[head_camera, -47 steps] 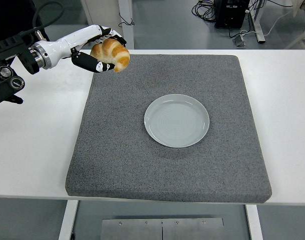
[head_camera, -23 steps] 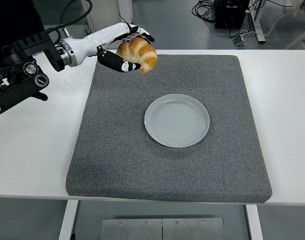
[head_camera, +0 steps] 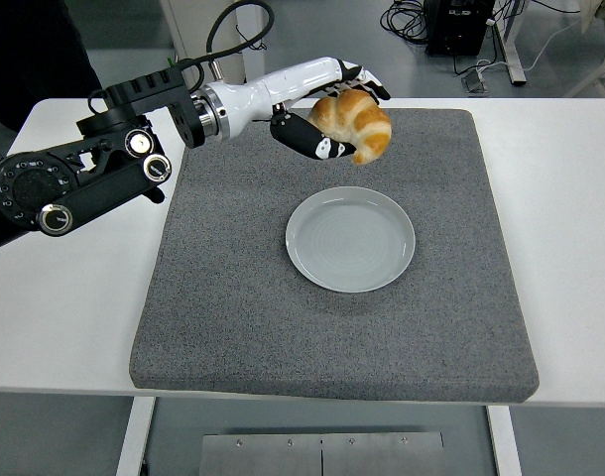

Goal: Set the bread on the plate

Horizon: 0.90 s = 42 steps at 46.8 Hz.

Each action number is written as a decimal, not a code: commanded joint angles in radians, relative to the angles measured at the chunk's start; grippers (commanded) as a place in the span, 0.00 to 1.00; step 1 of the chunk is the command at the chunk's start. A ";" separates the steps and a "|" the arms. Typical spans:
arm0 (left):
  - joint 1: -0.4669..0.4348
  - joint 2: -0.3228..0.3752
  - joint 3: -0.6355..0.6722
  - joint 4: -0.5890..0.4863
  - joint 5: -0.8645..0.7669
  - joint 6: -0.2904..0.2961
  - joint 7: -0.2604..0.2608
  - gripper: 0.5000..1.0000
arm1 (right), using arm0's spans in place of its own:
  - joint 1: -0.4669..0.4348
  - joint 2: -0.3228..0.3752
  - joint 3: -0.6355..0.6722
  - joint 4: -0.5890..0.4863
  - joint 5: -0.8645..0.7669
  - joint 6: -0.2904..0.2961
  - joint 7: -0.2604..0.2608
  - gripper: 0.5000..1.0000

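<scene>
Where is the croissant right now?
In the head view, the croissant is up in the air, held in the left hand over the far part of the grey mat, just beyond the empty plate.

round pale-grey glazed ceramic plate (head_camera: 350, 239): glossy, smooth | dark grey fabric mat (head_camera: 233, 297): rough, matt | golden-brown crescent bread (head_camera: 357, 124): shiny crust | white counter (head_camera: 64, 297): smooth
</scene>
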 commanded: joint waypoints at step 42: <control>0.051 -0.145 0.268 0.118 0.046 0.216 -0.005 0.36 | 0.000 0.000 0.000 0.000 0.000 0.000 0.000 1.00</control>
